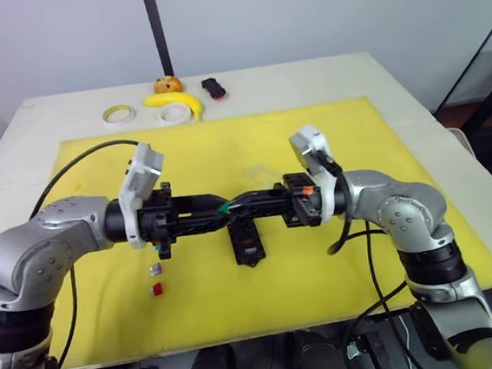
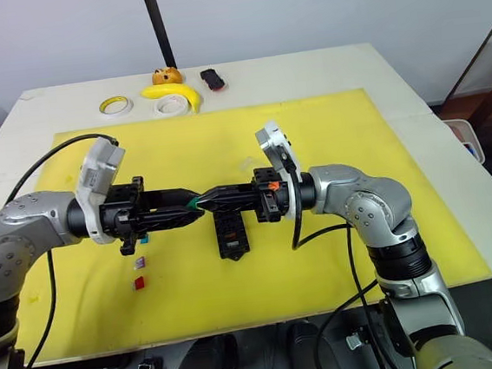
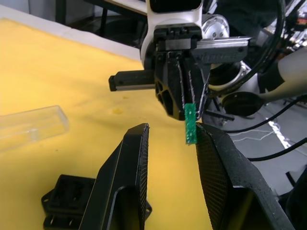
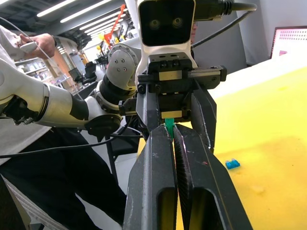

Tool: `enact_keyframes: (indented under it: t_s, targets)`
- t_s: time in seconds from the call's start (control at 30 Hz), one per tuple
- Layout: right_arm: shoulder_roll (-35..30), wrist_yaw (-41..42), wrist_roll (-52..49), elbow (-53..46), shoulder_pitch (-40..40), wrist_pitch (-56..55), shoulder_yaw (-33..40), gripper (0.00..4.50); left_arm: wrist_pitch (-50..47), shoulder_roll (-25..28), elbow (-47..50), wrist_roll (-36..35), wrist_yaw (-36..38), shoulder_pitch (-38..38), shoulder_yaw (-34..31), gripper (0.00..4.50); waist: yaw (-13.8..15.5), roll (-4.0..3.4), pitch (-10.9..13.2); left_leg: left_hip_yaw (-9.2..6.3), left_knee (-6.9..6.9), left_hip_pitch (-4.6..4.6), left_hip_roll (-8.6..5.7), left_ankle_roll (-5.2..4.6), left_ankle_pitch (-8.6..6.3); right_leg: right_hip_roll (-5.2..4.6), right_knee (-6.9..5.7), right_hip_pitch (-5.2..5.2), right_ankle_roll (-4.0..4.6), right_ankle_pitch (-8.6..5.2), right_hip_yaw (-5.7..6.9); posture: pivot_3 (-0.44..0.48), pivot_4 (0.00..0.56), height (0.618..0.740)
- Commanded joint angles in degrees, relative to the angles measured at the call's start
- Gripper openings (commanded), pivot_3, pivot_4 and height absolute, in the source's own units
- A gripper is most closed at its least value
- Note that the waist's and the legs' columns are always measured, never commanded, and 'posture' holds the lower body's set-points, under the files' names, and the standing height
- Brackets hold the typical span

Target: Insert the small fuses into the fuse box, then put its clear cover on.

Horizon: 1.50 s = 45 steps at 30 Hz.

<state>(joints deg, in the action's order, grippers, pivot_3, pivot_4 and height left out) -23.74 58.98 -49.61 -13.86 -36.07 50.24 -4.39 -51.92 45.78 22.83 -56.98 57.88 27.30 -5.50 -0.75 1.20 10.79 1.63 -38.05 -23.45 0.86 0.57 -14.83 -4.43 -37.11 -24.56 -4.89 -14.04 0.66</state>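
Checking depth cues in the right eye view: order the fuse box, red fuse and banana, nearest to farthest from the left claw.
1. fuse box: on the yellow mat, just below the left claw, slightly toward the robot's right.
2. red fuse: on the mat, nearer the robot, on its left.
3. banana: far off at the table's back edge, beyond the mat.

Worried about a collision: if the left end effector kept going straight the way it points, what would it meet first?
Most likely the right end effector, which faces it tip to tip and is shut on the teal fuse between them.
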Motion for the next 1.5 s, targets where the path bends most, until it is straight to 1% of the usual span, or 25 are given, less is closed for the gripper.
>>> enact_keyframes:
  t_s: [0.03, 0.07, 0.1, 0.13, 0.33, 0.47, 0.6, 0.7, 0.8, 0.87, 0.9, 0.93, 1.07, 1.13, 1.3, 1.33, 1.4, 1.5]
  targets:
    - [-0.6, 0.4, 0.0, -1.3, -0.9, -0.9, 0.1, 0.0, 0.3, 0.5, 1.3, -1.1, 0.1, 0.7, -1.6, 1.02, 0.0, 0.0, 0.0, 0.0, 0.0, 0.0, 0.0, 0.0, 0.0, 0.0, 0.0, 0.0, 0.0, 0.0, 0.0, 0.0, 0.15, 0.74]
    - [-0.5, 0.4, 0.1, -1.2, -0.9, -1.0, 0.1, 0.0, 0.3, 0.6, 1.3, -0.9, 0.3, 0.7, -1.4, 0.74, 0.0, 0.0, 0.0, 0.0, 0.0, 0.0, 0.0, 0.0, 0.0, 0.0, 0.0, 0.0, 0.0, 0.0, 0.0, 0.0, 0.15, 0.74]
    - [-0.5, 0.4, 0.1, -1.1, -1.0, -1.1, 0.1, 0.0, 0.4, 0.7, 1.3, -0.6, 0.5, 0.6, -1.2, 0.25, 0.0, 0.0, 0.0, 0.0, 0.0, 0.0, 0.0, 0.0, 0.0, 0.0, 0.0, 0.0, 0.0, 0.0, 0.0, 0.0, 0.15, 0.74]
    - [-0.4, 0.4, 0.2, -1.1, -1.0, -1.1, 0.1, 0.0, 0.5, 0.8, 1.3, -0.5, 0.6, 0.5, -1.1, 0.04, 0.0, 0.0, 0.0, 0.0, 0.0, 0.0, 0.0, 0.0, 0.0, 0.0, 0.0, 0.0, 0.0, 0.0, 0.0, 0.0, 0.15, 0.74]
    - [-0.6, 0.6, 0.5, -1.1, -1.0, -1.2, 0.0, 0.0, 0.2, 0.9, 0.9, -0.8, 0.7, 1.1, -1.3, 0.04, 0.0, 0.0, 0.0, 0.0, 0.0, 0.0, 0.0, 0.0, 0.0, 0.0, 0.0, 0.0, 0.0, 0.0, 0.0, 0.0, 0.15, 0.74]
    - [-1.5, 0.9, 2.1, -1.4, -0.8, -1.8, -0.9, 0.0, 0.5, 2.5, 0.3, 0.8, 2.1, 1.4, -0.8, 0.04, 0.0, 0.0, 0.0, 0.0, 0.0, 0.0, -0.01, 0.0, 0.0, 0.0, 0.0, 0.0, 0.0, 0.0, 0.0, 0.0, 0.15, 0.74]
    - [-3.2, 0.1, 5.5, -2.3, -1.3, -3.7, -2.2, 0.0, 2.2, 5.1, -0.1, 4.6, 4.7, 1.8, 1.3, 0.04, 0.0, 0.0, 0.0, 0.0, 0.0, 0.0, -0.03, 0.0, 0.0, 0.01, 0.01, 0.0, 0.0, 0.0, 0.0, 0.0, 0.15, 0.74]
    - [-5.2, 0.7, 6.3, -3.9, -1.7, -4.8, -1.8, 0.95, 3.9, 6.7, -1.1, 7.6, 6.8, 2.0, 2.8, 0.0, 0.0, 0.0, 0.0, 0.02, 0.0, 0.0, -0.07, 0.0, 0.0, 0.01, 0.01, 0.0, 0.01, 0.0, 0.0, 0.0, 0.15, 0.74]
    - [-7.5, 1.1, 9.0, -5.0, -2.0, -6.9, -2.9, 2.39, 5.4, 7.5, -2.1, 9.8, 9.0, 2.5, 4.1, 0.0, 0.1, 0.0, 0.0, 0.03, 0.0, 0.0, -0.09, 0.0, 0.0, 0.01, 0.03, 0.0, 0.01, -0.01, 0.0, 0.0, 0.15, 0.74]
    - [-8.7, 1.3, 10.9, -5.4, -2.0, -8.3, -4.0, 3.42, 6.5, 7.8, -2.9, 11.4, 10.4, 3.1, 5.0, 0.0, 0.1, 0.0, 0.0, 0.03, 0.0, 0.0, -0.09, 0.0, 0.0, 0.01, 0.04, 0.0, 0.01, -0.01, 0.0, 0.0, 0.15, 0.74]
    - [-9.0, 1.1, 11.5, -5.7, -2.0, -8.3, -4.4, 4.02, 7.0, 8.0, -3.4, 12.3, 11.2, 3.5, 5.6, 0.0, 0.1, 0.0, 0.0, 0.04, 0.0, 0.0, -0.09, 0.0, 0.0, 0.01, 0.03, 0.0, 0.01, -0.01, 0.0, 0.0, 0.15, 0.74]
    - [-9.2, 0.4, 12.7, -6.0, -2.1, -8.7, -5.0, 4.43, 7.7, 8.2, -3.9, 13.3, 12.1, 3.9, 6.4, 0.0, 0.1, 0.0, 0.0, 0.03, 0.0, 0.0, -0.08, 0.0, 0.0, 0.02, 0.03, 0.0, 0.01, -0.01, 0.0, 0.0, 0.15, 0.74]
    - [-9.4, -2.8, 17.0, -6.9, -4.3, -7.4, -7.9, 4.43, 10.1, 8.3, -5.7, 17.0, 15.0, 5.9, 9.2, 0.0, 0.0, 0.0, 0.0, 0.03, 0.0, 0.0, -0.08, 0.0, 0.0, 0.04, 0.02, -0.02, 0.01, -0.01, 0.0, 0.0, 0.15, 0.74]
    - [-9.0, -3.3, 17.6, -6.7, -5.7, -6.3, -8.8, 4.43, 11.2, 8.0, -6.7, 18.7, 16.1, 7.0, 10.6, 0.0, 0.0, 0.0, 0.0, 0.04, 0.0, 0.0, -0.08, 0.0, 0.0, 0.04, 0.02, -0.02, 0.01, -0.01, 0.0, 0.0, 0.15, 0.74]
    - [-8.3, -3.0, 11.8, -7.4, -10.3, 2.8, -8.0, 4.43, 15.0, 7.2, -8.6, 23.5, 18.8, 8.4, 14.3, 0.0, 0.0, 0.0, 0.0, 0.04, 0.0, -0.01, -0.08, 0.0, 0.0, 0.04, 0.03, -0.02, 0.01, -0.01, 0.0, 0.0, 0.15, 0.74]
    - [-9.2, -2.8, 12.4, -7.9, -11.1, 3.8, -9.0, 4.43, 15.6, 6.9, -9.0, 24.2, 19.1, 8.6, 14.8, 0.0, 0.0, 0.0, 0.0, 0.04, 0.0, -0.01, -0.07, 0.0, 0.0, 0.04, 0.03, -0.02, 0.01, -0.01, 0.0, 0.0, 0.15, 0.74]
    - [-11.3, -2.9, 16.4, -9.5, -12.2, 1.6, -11.6, 4.43, 16.1, 6.2, -9.8, 25.2, 19.5, 9.3, 15.5, 0.0, 0.1, 0.0, 0.0, 0.03, 0.0, -0.01, -0.07, 0.0, 0.0, 0.04, 0.03, -0.02, 0.01, -0.01, 0.0, 0.0, 0.15, 0.74]
    - [-12.1, -2.1, 15.7, -8.7, -15.0, 5.4, -13.1, 4.43, 16.7, 5.4, -10.8, 26.3, 20.4, 10.7, 16.2, 0.0, 0.1, 0.01, 0.0, 0.05, -0.01, -0.02, -0.09, 0.0, 0.0, 0.02, 0.04, -0.02, 0.01, -0.01, 0.0, 0.0, 0.15, 0.74]
